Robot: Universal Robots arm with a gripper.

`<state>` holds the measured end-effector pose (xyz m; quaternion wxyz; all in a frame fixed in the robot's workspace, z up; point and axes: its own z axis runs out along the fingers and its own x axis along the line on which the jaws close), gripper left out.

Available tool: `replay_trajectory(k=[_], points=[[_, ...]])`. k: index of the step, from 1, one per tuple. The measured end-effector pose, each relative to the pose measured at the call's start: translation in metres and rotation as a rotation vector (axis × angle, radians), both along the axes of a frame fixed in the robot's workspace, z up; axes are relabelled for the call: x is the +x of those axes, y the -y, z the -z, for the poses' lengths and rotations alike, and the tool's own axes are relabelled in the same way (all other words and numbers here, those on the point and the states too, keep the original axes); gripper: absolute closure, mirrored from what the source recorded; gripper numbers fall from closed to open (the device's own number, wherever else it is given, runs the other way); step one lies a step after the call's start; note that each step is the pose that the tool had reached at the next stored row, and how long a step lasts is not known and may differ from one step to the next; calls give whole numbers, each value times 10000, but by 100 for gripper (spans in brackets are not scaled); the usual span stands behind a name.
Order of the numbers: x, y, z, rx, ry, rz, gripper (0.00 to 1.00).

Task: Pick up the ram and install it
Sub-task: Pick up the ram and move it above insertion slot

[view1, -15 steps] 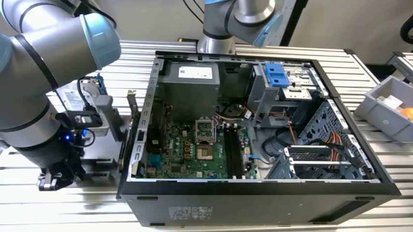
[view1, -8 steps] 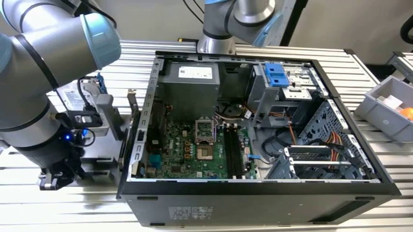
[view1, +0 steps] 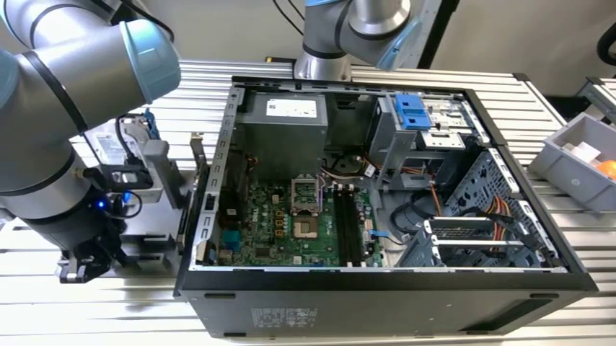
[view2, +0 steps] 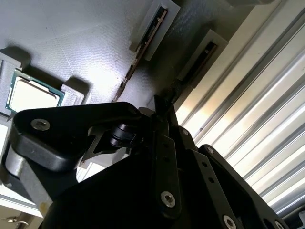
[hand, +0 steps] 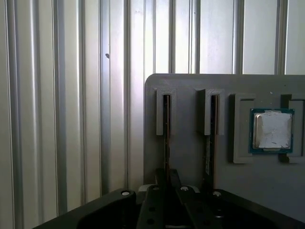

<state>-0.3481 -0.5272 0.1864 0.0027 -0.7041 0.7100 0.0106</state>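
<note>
Two ram sticks stand on edge in slots of a grey holder. In both wrist views, my gripper sits over the ram in the slot nearest the holder's edge, and its fingers are pressed against the stick's two faces. The stick is still seated in its slot. The other ram stick stands one slot over. In the exterior view my gripper hangs low at the left of the open computer case. The motherboard's long black memory slots lie inside the case.
A square silver processor chip lies in a pocket of the holder beside the sticks. The ribbed metal table runs around the holder. A grey bin stands at the exterior view's right. Cables and a blue-framed drive bay fill the case's far side.
</note>
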Motion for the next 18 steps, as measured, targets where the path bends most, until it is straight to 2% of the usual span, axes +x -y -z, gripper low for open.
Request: replay_trajectory(k=[11, 18], points=[[0, -7, -2, 2, 1, 0, 100], [0, -6, -64, 0, 0, 1, 100]])
